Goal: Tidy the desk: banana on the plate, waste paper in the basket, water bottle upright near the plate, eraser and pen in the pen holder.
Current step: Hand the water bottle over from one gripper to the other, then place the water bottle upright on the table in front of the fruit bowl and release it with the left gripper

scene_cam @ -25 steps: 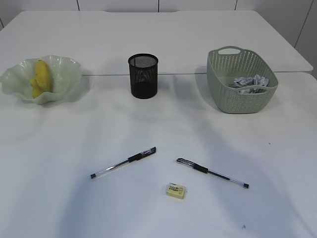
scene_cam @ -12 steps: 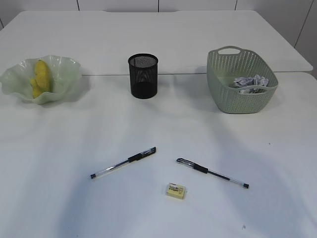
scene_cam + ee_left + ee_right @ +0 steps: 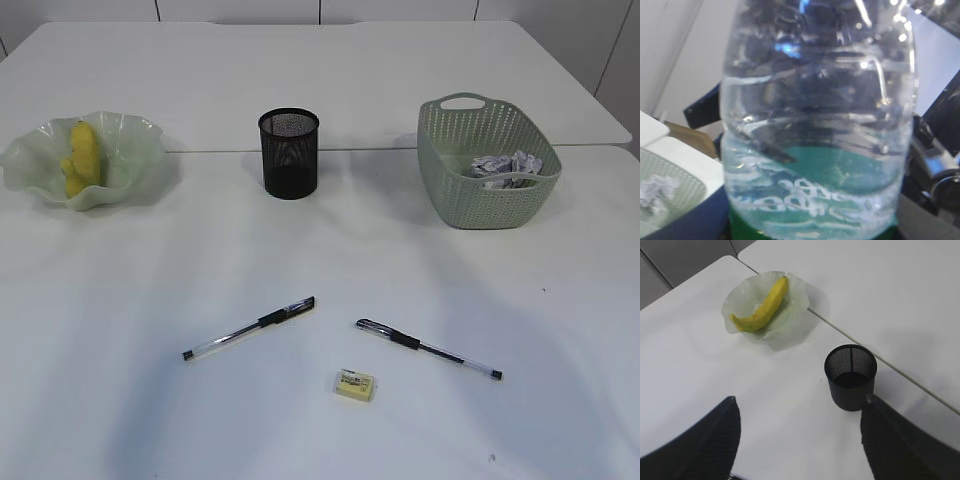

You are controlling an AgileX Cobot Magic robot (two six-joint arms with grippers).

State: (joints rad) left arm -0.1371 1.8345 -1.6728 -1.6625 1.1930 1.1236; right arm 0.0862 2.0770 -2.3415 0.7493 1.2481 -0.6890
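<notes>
The banana [image 3: 82,158] lies in the plate [image 3: 135,150] at the desk's [image 3: 320,260] left, the waste paper [image 3: 508,165] in the basket [image 3: 480,200]. The empty pen holder [image 3: 290,153] stands between them. Two pens [image 3: 250,328] and the eraser [image 3: 355,385] lie nearer – all apart. The water bottle [image 3: 817,125] fills the left wrist view (whether it is gripped I cannot tell). The right gripper [image 3: 800,440] hangs wide open, empty.

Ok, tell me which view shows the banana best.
Right wrist view: the banana lies whole and unobstructed on the plate. Exterior view shows it small and foreshortened; left wrist view doesn't show it.
</notes>
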